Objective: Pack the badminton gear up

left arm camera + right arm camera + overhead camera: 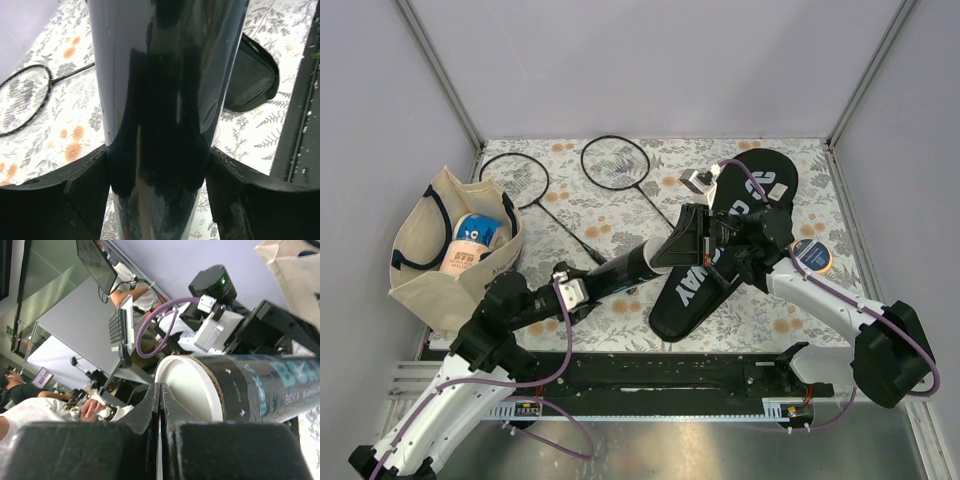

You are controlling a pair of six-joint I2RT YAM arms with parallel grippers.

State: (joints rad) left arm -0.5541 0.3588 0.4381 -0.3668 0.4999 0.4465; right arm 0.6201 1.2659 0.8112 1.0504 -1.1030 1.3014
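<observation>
My left gripper (575, 292) is shut on the long black tube (625, 270), which points toward the cover; in the left wrist view the tube (160, 75) fills the space between my fingers (85, 185). The black "CROSSWAY" cover (685, 290) lies diagonally at centre right. My right gripper (703, 240) is shut and empty; only a thin sliver shows between the shut fingers (145, 415). The tube's white end cap (190, 387) sits just past them. Two black racquets (515, 180) (618, 162) lie at the back. No shuttlecock is in view.
A beige tote bag (425, 270) stands at the left with a blue and white item inside. A round tape roll with a blue centre (812, 255) lies right of the cover. A black rail (670, 375) runs along the near edge. Walls enclose the floral mat.
</observation>
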